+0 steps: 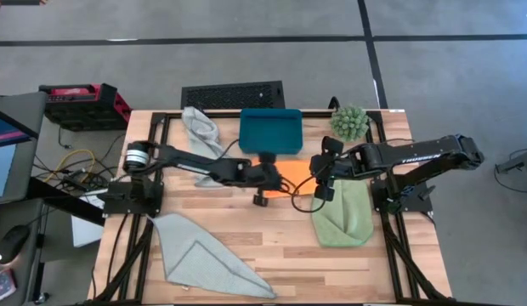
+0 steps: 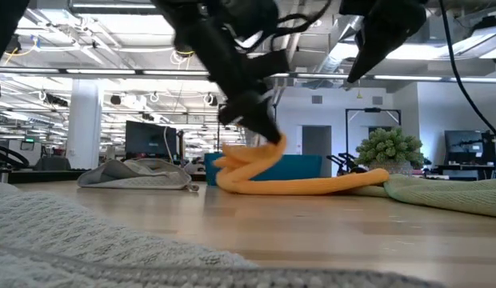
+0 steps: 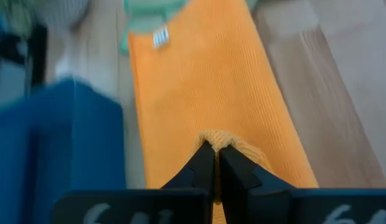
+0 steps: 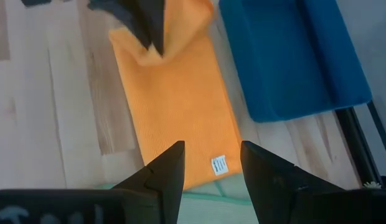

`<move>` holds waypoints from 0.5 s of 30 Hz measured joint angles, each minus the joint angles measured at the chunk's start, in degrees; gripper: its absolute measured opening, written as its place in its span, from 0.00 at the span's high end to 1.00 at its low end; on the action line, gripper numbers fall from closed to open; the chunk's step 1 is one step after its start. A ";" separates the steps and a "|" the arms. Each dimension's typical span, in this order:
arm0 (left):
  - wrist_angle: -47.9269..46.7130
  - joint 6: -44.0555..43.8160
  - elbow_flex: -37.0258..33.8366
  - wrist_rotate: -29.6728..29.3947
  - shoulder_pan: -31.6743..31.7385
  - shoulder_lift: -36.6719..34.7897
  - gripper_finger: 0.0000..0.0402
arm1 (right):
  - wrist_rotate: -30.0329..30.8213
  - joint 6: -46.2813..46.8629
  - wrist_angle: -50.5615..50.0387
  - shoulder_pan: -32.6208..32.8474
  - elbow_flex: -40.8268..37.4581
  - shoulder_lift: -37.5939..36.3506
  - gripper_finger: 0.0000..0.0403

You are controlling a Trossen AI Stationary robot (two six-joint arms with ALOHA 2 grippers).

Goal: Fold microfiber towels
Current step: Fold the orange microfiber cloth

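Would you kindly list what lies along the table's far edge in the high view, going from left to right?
Crumpled grey-blue towel → teal tray → spiky green plant.

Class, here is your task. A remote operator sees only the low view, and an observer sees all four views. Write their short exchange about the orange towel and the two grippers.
Operator: A gripper holds up one end of the orange towel. Which arm is it?
Observer: It is the left gripper. Its wrist view shows the fingers shut on a pinched fold of the orange towel.
Operator: Is the other gripper holding anything?
Observer: No. The right gripper is open and empty, above the towel's other end, where the white tag is.
Operator: Does the towel touch the teal tray behind it?
Observer: No. The right wrist view shows a strip of bare wood between the towel and the teal tray.
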 joint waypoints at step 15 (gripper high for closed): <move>-0.65 12.33 18.42 5.01 2.08 12.36 1.00 | -0.02 2.59 -5.56 0.06 -0.02 0.00 0.56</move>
